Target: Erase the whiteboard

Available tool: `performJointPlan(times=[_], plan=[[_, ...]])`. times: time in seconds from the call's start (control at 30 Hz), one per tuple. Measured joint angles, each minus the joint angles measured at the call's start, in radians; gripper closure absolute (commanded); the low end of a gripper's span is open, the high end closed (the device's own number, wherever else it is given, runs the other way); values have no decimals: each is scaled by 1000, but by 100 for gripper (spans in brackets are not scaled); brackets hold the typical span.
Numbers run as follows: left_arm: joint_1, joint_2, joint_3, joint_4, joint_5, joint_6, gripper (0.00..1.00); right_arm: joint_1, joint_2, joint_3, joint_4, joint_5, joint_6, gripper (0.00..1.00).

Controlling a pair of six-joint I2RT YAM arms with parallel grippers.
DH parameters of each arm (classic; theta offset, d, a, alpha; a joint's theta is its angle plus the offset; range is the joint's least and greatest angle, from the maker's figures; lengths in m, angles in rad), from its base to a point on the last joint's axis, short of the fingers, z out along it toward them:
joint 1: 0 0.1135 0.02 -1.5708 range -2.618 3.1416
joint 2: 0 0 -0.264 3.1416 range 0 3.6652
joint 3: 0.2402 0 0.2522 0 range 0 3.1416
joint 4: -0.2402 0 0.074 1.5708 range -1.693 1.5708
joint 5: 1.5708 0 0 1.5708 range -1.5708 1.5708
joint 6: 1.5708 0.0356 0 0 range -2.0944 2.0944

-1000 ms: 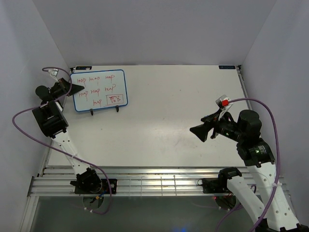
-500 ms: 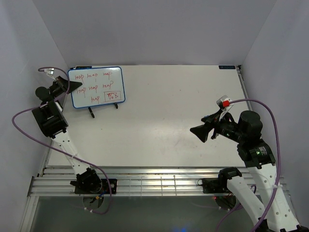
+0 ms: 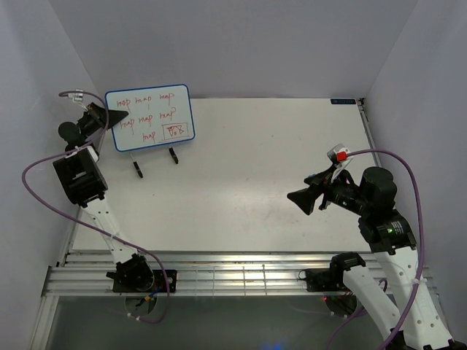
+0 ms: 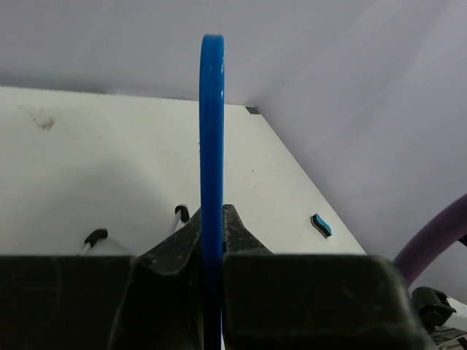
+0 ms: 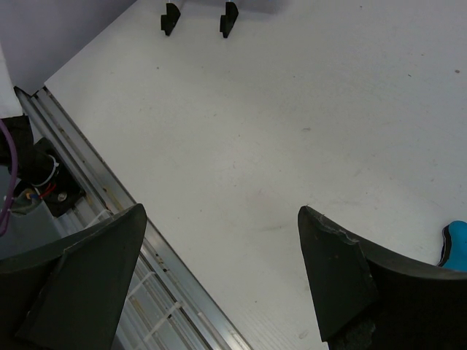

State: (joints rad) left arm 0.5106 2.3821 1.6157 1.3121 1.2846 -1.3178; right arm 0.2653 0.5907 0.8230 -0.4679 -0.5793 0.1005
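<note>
the left fingers (image 3: 119,116) are clamping shut on the left edge of the whiteboard (image 3: 149,118) and holding it in the air over the far left corner of the desk (image 3: 255,146). its face is tilting up toward the overhead camera, showing rows of red handwriting and a small boxed sketch. in the left wrist view the board is showing edge-on, as a thin blue strip rising straight up between the two dark fingers. the board is hanging clear of the wire stand (image 3: 137,173), whose two black-tipped feet are resting on the desk just below the board's lower edge. the right fingers (image 3: 299,198) are hovering spread wide above the right half of the desk, gripping nothing and well apart from the board. a small blue eraser (image 5: 454,245) is lying on the desk just beside one right finger.
</note>
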Motion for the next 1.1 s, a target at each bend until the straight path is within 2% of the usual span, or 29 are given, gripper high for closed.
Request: performJointPlan(times=[0.17, 0.3, 0.5, 0.67, 0.8, 0.93, 1.1], plan=[[-48, -79, 18, -2, -44, -10, 100, 0, 0, 0, 0, 19, 0, 10], [-102, -189, -11, -5, -84, 23, 100, 1, 0, 0, 0, 106, 11, 10], [-275, -589, -391, -157, -238, 241, 100, 3, 97, 6, 7, 330, 74, 10], [-381, -972, -713, -395, -392, 344, 100, -14, 272, 34, -13, 474, 91, 10], [-434, -1225, -867, -644, -515, 425, 100, -37, 337, 90, -63, 524, 82, 9], [-461, -1421, -950, -928, -563, 511, 100, -49, 423, 205, -132, 549, 19, 9], [-478, -1561, -954, -1302, -625, 654, 100, -63, 557, 249, -178, 539, -61, 3]])
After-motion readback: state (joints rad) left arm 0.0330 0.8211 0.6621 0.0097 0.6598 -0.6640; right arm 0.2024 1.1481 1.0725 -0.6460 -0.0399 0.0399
